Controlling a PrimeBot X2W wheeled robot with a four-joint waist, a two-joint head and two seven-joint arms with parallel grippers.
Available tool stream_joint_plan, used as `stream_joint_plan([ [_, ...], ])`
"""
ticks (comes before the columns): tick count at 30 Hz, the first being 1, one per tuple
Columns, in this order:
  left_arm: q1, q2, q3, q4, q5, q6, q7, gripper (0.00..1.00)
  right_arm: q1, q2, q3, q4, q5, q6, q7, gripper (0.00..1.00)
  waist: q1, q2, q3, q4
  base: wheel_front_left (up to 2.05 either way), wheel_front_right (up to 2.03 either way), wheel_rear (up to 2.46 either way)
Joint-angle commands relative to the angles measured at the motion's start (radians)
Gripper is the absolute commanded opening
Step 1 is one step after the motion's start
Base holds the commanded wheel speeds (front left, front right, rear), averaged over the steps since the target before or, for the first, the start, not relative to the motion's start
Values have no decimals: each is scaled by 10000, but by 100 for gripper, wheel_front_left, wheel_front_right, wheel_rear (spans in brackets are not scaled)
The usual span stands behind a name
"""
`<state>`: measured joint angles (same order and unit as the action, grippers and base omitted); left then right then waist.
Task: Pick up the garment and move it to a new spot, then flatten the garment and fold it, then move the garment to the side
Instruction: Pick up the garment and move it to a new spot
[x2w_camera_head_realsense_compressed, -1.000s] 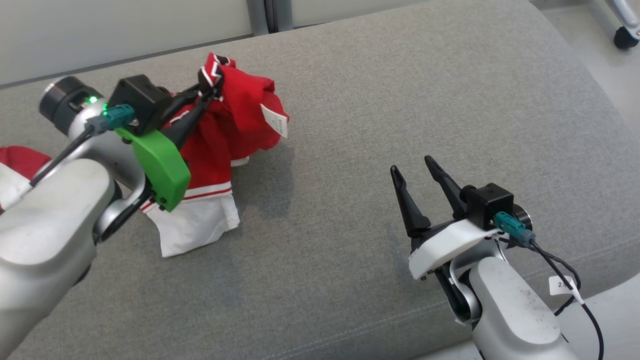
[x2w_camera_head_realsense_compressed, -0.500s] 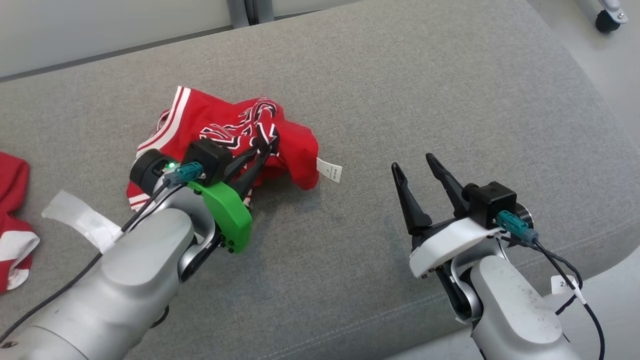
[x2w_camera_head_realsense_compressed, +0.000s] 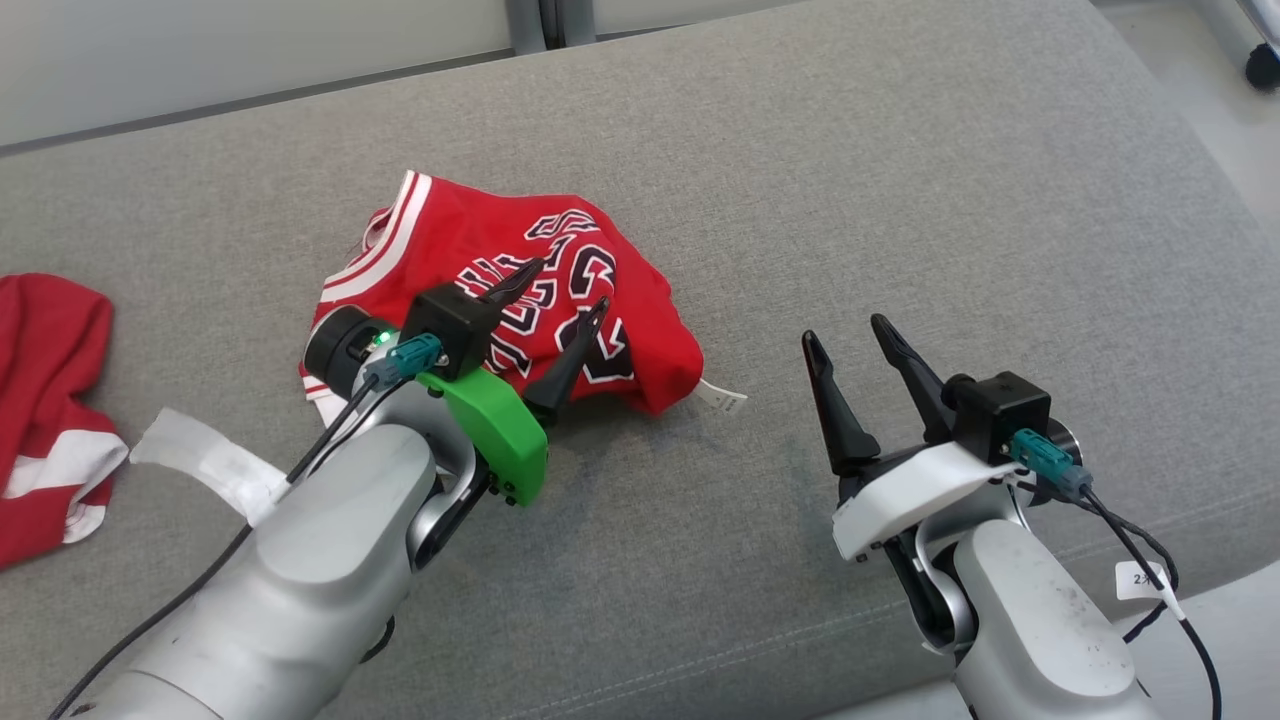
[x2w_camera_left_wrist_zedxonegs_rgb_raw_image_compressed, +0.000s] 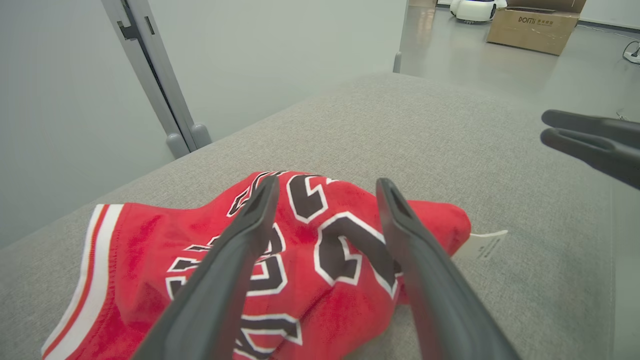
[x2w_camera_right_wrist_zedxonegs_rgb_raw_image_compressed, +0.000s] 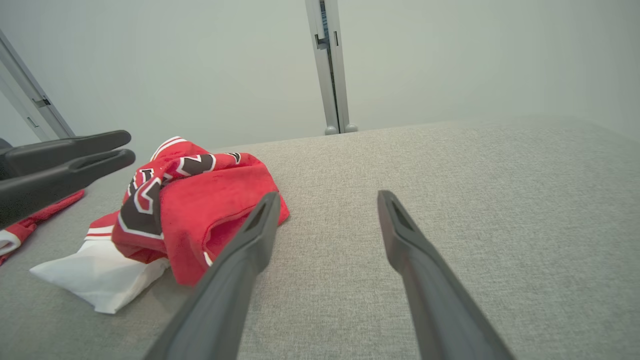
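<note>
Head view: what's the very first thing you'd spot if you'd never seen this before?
The bright red jersey with black-and-white lettering, crumpled in a heap left of centre on the grey cushion, grabs the eye first. Next comes the left gripper with its green bracket, fingers spread open over the jersey, while the right gripper stands open at the lower right. Another red garment lies at the far left edge.

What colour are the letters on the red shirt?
Black with white edges. The letters on the shirt show best in the left wrist view.
</note>
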<state>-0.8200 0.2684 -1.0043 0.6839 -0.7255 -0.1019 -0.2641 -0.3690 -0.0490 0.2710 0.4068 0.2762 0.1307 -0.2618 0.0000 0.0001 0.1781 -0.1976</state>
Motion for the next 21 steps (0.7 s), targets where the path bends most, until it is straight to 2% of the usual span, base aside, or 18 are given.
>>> stream_joint_plan([
  [1, 269, -15, 183, -163, 178, 70, -7, 100, 193, -27, -41, 5, -90, 1, -42, 100, 0, -1, -126, 227, 0, 0, 0],
  [8, 1082, -60, 1143, -1070, 811, 295, -5, 100, 311, -28, -169, -6, -136, 1, -42, 100, 0, -1, -329, 639, 0, 0, 0],
  [16, 2253, -6, 2728, -2085, 1833, 785, -6, 100, 412, -27, -272, 11, -228, 1, -42, 100, 0, -1, -464, 1086, 0, 0, 0],
  [21, 2956, 44, 3571, -2177, 2363, 774, -6, 100, 501, -27, -358, 39, -296, 1, -42, 100, 0, -1, -557, 1266, 0, 0, 0],
])
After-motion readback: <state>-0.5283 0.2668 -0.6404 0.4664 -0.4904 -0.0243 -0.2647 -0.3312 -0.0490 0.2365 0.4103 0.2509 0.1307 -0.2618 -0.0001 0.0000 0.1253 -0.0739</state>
